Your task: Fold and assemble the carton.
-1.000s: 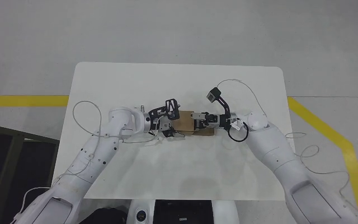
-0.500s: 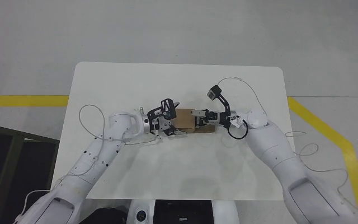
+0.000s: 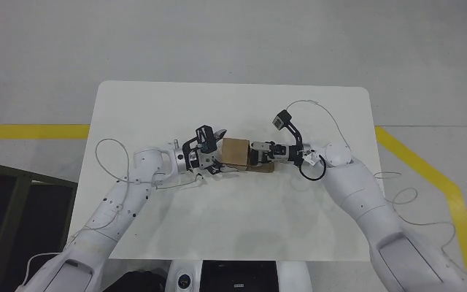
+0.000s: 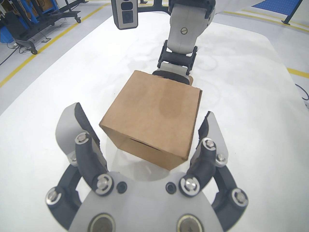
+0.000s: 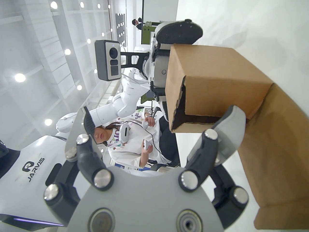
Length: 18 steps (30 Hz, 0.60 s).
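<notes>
I record the white rectangular table [image 3: 306, 219] first. At its middle, between both arms, sits the brown cardboard carton [image 3: 235, 151], squared up into a box. Its visible faces are plain brown, and one flap juts out toward the right arm. Whether it lies flat I cannot tell. My left gripper [image 4: 142, 112] is spread wide, its fingers flanking the carton's near corner. My right gripper [image 5: 157, 114] is likewise released, with one finger [image 5: 229, 119] against the carton where flap meets body
</notes>
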Motion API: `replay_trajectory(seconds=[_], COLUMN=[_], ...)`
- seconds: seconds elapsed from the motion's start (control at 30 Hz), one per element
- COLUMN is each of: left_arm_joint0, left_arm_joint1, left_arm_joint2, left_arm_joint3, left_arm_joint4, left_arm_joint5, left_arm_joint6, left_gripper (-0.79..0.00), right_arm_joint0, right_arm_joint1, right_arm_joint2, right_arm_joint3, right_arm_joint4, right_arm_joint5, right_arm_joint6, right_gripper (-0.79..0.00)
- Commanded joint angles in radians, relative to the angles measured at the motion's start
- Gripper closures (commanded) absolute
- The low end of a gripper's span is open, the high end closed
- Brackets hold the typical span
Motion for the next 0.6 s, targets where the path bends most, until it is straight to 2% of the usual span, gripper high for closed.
replay_trajectory(seconds=[0.0, 0.57], left_arm_joint0=[-0.003, -0.026], left_arm_joint1=[0.000, -0.019], left_arm_joint2=[0.002, 0.040], left_arm_joint3=[0.003, 0.023], left_arm_joint4=[0.006, -0.002], left_arm_joint5=[-0.007, 0.028], left_arm_joint6=[0.010, -0.001], left_gripper=[-0.785, -0.785], right_arm_joint0=[0.001, 0.022], right_arm_joint1=[-0.002, -0.038], right_arm_joint2=[0.000, -0.022], right_arm_joint3=[0.001, 0.015], right_arm_joint4=[-0.001, 0.007], right_arm_joint5=[0.002, 0.013], right_arm_joint6=[0.002, 0.013], right_gripper=[-0.785, -0.785])
